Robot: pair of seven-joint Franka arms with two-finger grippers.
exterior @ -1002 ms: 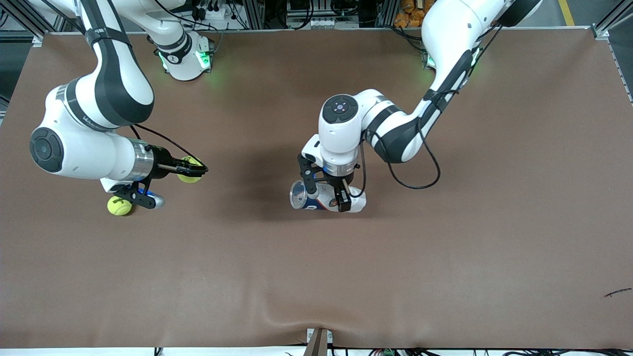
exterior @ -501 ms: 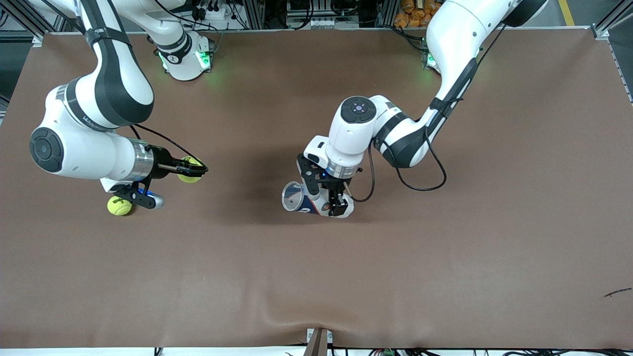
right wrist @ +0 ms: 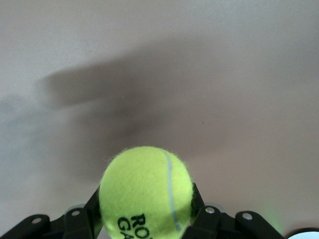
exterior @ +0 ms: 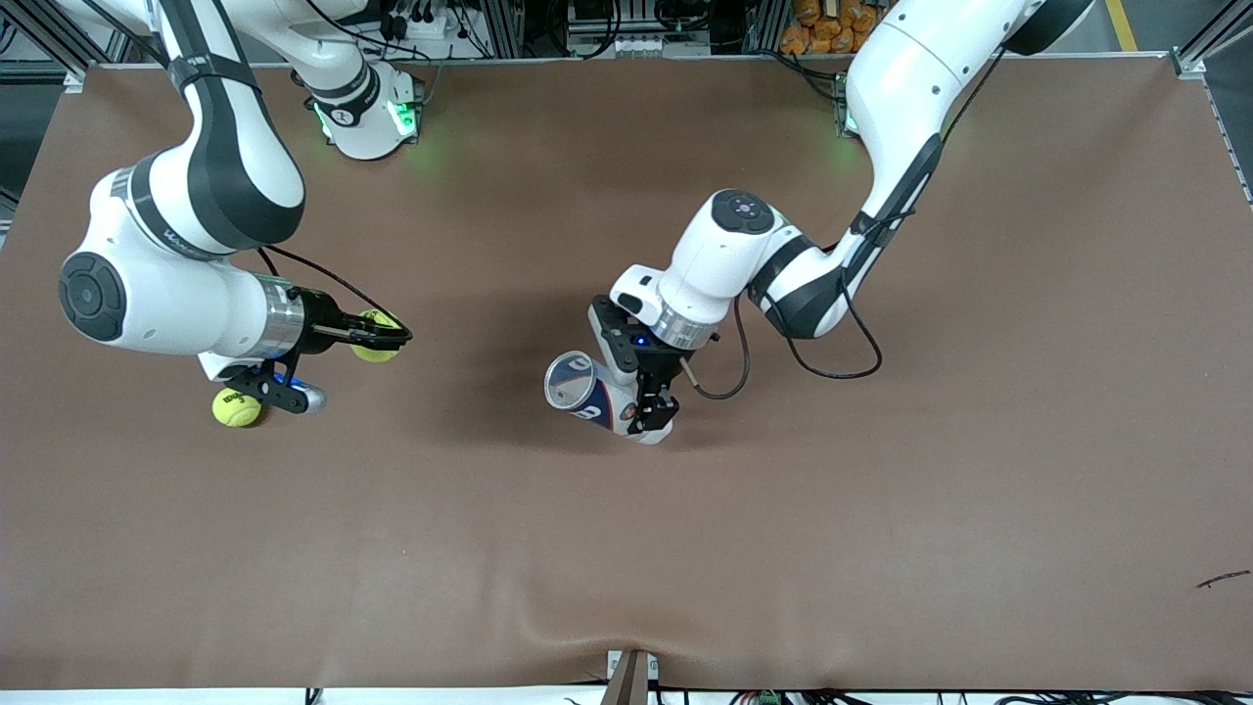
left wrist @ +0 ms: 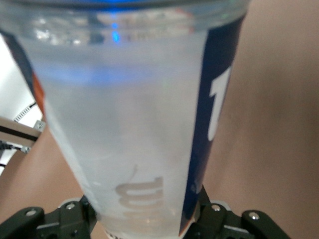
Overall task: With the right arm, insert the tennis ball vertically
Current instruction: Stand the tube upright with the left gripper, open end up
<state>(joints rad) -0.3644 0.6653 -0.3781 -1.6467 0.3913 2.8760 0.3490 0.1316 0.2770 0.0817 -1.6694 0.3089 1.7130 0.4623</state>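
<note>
A yellow-green tennis ball (exterior: 375,336) sits between the fingers of my right gripper (exterior: 384,336), which is shut on it above the mat at the right arm's end of the table. In the right wrist view the ball (right wrist: 145,186) fills the space in the right gripper (right wrist: 145,211). My left gripper (exterior: 650,406) is shut on a clear cup with a blue label (exterior: 597,392) over the middle of the table. The cup is tilted, and its open mouth (exterior: 567,380) points toward the right arm's end. Up close, the cup (left wrist: 134,114) hides part of the left gripper (left wrist: 147,219).
A second tennis ball (exterior: 236,407) lies on the brown mat (exterior: 881,490) under the right arm's wrist. A black cable (exterior: 812,364) loops off the left arm's wrist. A small dark mark (exterior: 1224,579) lies near the front edge at the left arm's end.
The left arm has swung its wrist, tipping the cup's mouth upward and shifting it toward the right arm's end. The right arm and its ball have not moved.
</note>
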